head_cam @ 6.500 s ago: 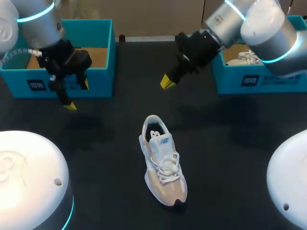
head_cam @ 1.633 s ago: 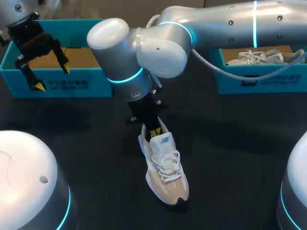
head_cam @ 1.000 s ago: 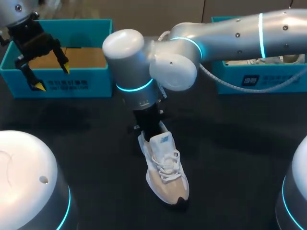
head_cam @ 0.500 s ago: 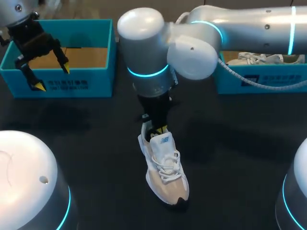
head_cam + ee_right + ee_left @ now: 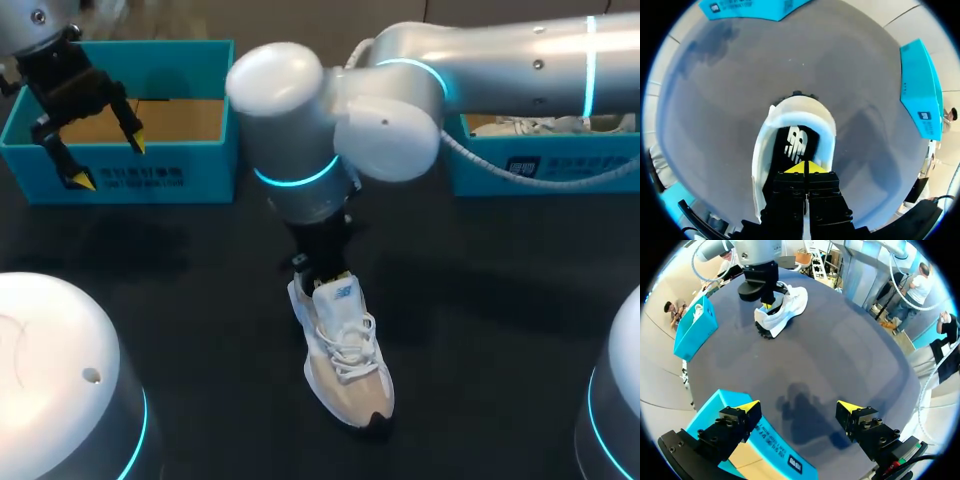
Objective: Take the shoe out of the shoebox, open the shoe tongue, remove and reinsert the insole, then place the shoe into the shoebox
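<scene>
Right gripper: my fingers together, tips inside the heel opening of the white-and-beige lace-up sneaker, above its black insole.
Left gripper: my fingers apart, holding nothing, at the teal cardboard shoebox.

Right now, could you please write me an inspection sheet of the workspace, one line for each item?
Surface: dark table, with arm shadows on it.
Job's things: shoe lies on the table, outside both boxes; left shoebox shows a bare cardboard floor; right shoebox holds another shoe.
Clutter: nothing seen.
Grippers: left gripper open, above the left shoebox's front wall; right gripper shut, tips at the shoe's opening, above the insole.
Cables: white ribbed hose runs along the right arm.
Surroundings: white domes at the table's near corners.
</scene>
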